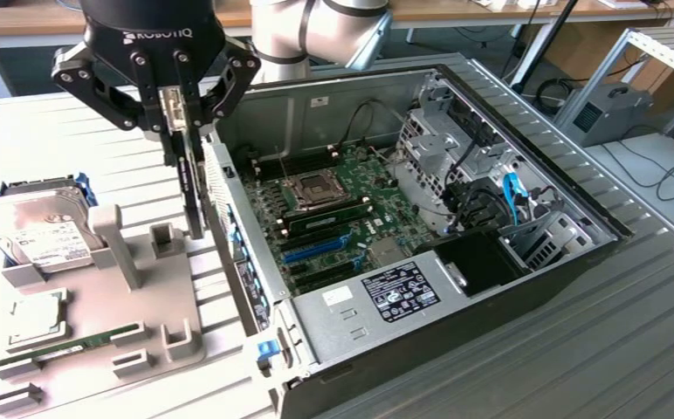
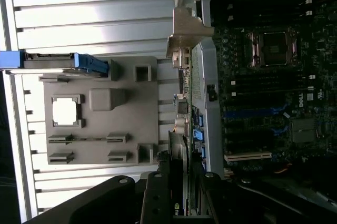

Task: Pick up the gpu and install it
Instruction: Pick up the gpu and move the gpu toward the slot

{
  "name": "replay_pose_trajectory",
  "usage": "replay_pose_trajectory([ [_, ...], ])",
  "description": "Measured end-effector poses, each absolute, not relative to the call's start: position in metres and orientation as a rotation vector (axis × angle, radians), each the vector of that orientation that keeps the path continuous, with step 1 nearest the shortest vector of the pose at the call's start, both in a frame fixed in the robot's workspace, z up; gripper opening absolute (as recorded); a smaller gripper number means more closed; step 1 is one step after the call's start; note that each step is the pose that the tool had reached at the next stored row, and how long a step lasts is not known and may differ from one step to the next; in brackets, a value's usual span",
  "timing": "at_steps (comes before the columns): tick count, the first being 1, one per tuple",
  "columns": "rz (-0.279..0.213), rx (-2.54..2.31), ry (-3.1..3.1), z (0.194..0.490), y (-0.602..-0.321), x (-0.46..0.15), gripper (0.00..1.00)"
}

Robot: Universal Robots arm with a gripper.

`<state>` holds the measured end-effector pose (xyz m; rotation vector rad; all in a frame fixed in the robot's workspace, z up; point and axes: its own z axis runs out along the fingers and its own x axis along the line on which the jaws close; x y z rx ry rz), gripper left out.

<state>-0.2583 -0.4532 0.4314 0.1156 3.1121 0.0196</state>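
Note:
The gpu (image 1: 193, 188) hangs edge-on and upright, a thin dark card with its silver end bracket (image 2: 184, 32) at the far end in the wrist view. My gripper (image 1: 176, 113) is shut on the card's upper edge, with a black finger on each side. The card is in the air between the grey holder (image 1: 116, 297) and the near wall of the open computer case (image 1: 430, 288). In the wrist view the gripper (image 2: 181, 197) holds the gpu (image 2: 181, 113) alongside the case wall. Inside the case lies the motherboard (image 1: 349, 205) with blue expansion slots (image 1: 313, 249).
On the grey holder a hard drive (image 1: 34, 231) stands at the exterior view's left, with a CPU (image 1: 34, 319) and a narrow RAM stick (image 1: 69, 345) nearer the front. Drive cages and cables (image 1: 477, 183) fill the case's far end. Ribbed metal tabletop (image 1: 616, 349) surrounds the case.

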Motion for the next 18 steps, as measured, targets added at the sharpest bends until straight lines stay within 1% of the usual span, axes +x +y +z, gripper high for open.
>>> replay_pose_trajectory([
  [18,0.019,0.116,3.112,0.431,-0.453,-0.240,0.26],
])
